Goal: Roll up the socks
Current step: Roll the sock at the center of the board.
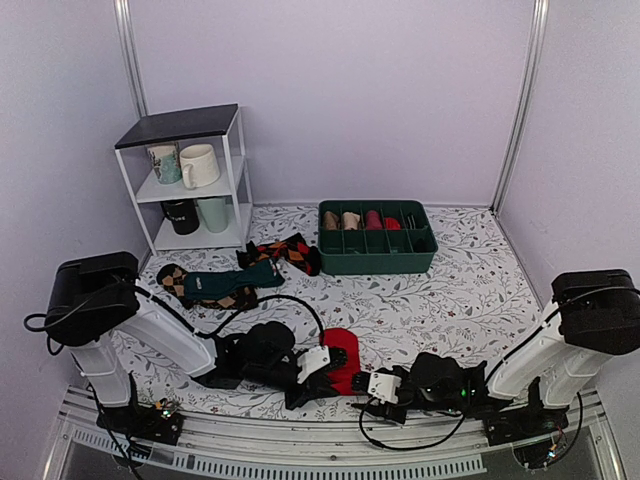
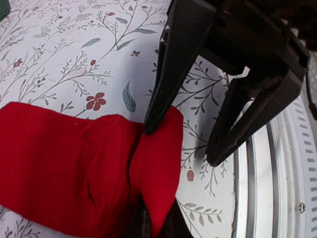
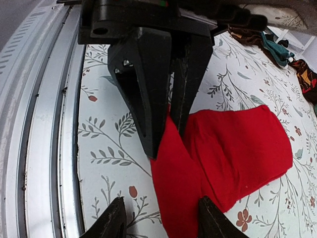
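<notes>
The right gripper, jaws apart, straddles the red socks; the left gripper pinches their fold. They lie on floral cloth beside a metal rail.

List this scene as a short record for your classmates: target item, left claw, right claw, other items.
Target item: pair of plain bright red knit socks, bunched at one end
Left claw: shut, pinching that bunched end
Right claw: open, over the same end
Other items: dark teal sock; orange-and-black argyle socks; green plastic divided tray; white shelf unit with a dark top
</notes>
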Action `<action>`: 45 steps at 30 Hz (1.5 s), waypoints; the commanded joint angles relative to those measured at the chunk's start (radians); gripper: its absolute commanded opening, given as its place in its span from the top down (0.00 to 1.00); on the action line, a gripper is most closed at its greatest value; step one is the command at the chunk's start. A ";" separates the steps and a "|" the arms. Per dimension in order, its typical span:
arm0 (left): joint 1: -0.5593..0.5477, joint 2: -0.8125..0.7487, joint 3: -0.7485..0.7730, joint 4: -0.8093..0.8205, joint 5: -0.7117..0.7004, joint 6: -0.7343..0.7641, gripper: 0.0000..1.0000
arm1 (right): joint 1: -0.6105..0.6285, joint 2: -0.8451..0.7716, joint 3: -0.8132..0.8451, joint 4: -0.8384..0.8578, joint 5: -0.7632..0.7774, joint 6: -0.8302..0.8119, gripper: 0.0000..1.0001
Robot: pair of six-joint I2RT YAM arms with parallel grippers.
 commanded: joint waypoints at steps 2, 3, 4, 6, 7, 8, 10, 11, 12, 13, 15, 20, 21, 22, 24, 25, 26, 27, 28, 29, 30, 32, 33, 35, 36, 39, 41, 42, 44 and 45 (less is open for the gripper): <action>0.008 0.058 -0.029 -0.182 0.005 -0.012 1.00 | 0.006 0.061 0.027 0.044 0.014 -0.016 0.53; 0.010 0.059 -0.028 -0.184 0.006 -0.012 1.00 | 0.006 0.067 0.030 0.044 0.015 -0.017 0.54; 0.010 0.059 -0.028 -0.185 0.007 -0.012 1.00 | 0.007 0.073 0.033 0.043 0.013 -0.017 0.56; 0.009 0.061 -0.026 -0.184 0.008 -0.013 1.00 | 0.006 0.081 0.038 0.041 0.006 -0.014 0.59; 0.009 0.062 -0.027 -0.185 0.010 -0.011 1.00 | 0.007 0.085 0.042 0.037 0.000 -0.010 0.61; 0.010 0.066 -0.025 -0.183 0.011 -0.011 1.00 | 0.007 0.090 0.046 0.030 -0.005 -0.005 0.64; 0.011 0.070 -0.021 -0.184 0.013 -0.011 1.00 | 0.006 0.100 0.055 0.013 -0.007 0.008 0.74; 0.011 0.071 -0.020 -0.184 0.011 -0.011 1.00 | 0.007 0.106 0.061 -0.001 -0.005 0.022 0.82; 0.010 0.070 -0.020 -0.183 0.005 -0.009 1.00 | 0.005 0.112 0.066 -0.017 -0.006 0.033 0.87; 0.011 0.065 -0.021 -0.181 -0.009 -0.007 1.00 | 0.003 0.118 0.067 -0.028 -0.007 0.051 0.90; 0.009 0.045 -0.030 -0.162 -0.051 -0.001 1.00 | -0.006 0.128 0.065 -0.049 -0.031 0.099 0.93; -0.042 -0.085 -0.065 -0.105 -0.247 0.082 0.59 | -0.067 0.146 0.047 -0.076 -0.181 0.252 0.94; -0.061 -0.128 -0.083 -0.070 -0.294 0.112 0.59 | -0.080 0.147 0.047 -0.090 -0.210 0.290 0.94; -0.078 -0.168 -0.111 -0.026 -0.325 0.149 0.59 | -0.096 0.152 0.047 -0.103 -0.247 0.308 0.94; -0.095 -0.251 -0.166 0.065 -0.320 0.229 0.58 | -0.132 0.160 0.061 -0.155 -0.323 0.353 0.95; -0.097 -0.277 -0.187 0.096 -0.300 0.263 0.55 | -0.149 0.158 0.069 -0.174 -0.364 0.381 0.95; -0.097 -0.295 -0.202 0.112 -0.275 0.298 0.51 | -0.162 0.158 0.074 -0.186 -0.400 0.397 0.95; -0.100 -0.304 -0.205 0.118 -0.264 0.316 0.50 | -0.173 0.159 0.084 -0.212 -0.429 0.416 0.95; -0.102 -0.306 -0.207 0.118 -0.250 0.337 0.50 | -0.182 0.167 0.093 -0.237 -0.461 0.435 0.95; -0.106 -0.306 -0.209 0.119 -0.243 0.350 0.50 | -0.190 0.178 0.100 -0.253 -0.488 0.442 0.94; -0.110 -0.305 -0.212 0.121 -0.233 0.366 0.51 | -0.197 0.194 0.106 -0.267 -0.514 0.453 0.94; -0.115 -0.294 -0.214 0.128 -0.215 0.387 0.50 | -0.206 0.226 0.111 -0.276 -0.568 0.470 0.94; -0.115 -0.283 -0.212 0.128 -0.207 0.391 0.50 | -0.211 0.241 0.117 -0.282 -0.580 0.478 0.94; -0.117 -0.254 -0.207 0.125 -0.193 0.397 0.50 | -0.219 0.264 0.134 -0.305 -0.595 0.500 0.94; -0.117 -0.237 -0.203 0.121 -0.195 0.393 0.50 | -0.222 0.271 0.141 -0.326 -0.594 0.503 0.94; -0.120 -0.194 -0.195 0.119 -0.228 0.381 0.50 | -0.232 0.279 0.143 -0.341 -0.606 0.505 0.94; -0.120 -0.170 -0.182 0.110 -0.264 0.380 0.50 | -0.234 0.280 0.145 -0.344 -0.616 0.508 0.94; -0.120 -0.156 -0.175 0.101 -0.282 0.378 0.51 | -0.236 0.281 0.147 -0.347 -0.618 0.510 0.94; -0.120 -0.142 -0.164 0.087 -0.306 0.378 0.51 | -0.237 0.285 0.148 -0.352 -0.616 0.510 0.94; -0.121 -0.138 -0.162 0.084 -0.308 0.379 0.51 | -0.238 0.288 0.149 -0.353 -0.618 0.510 0.94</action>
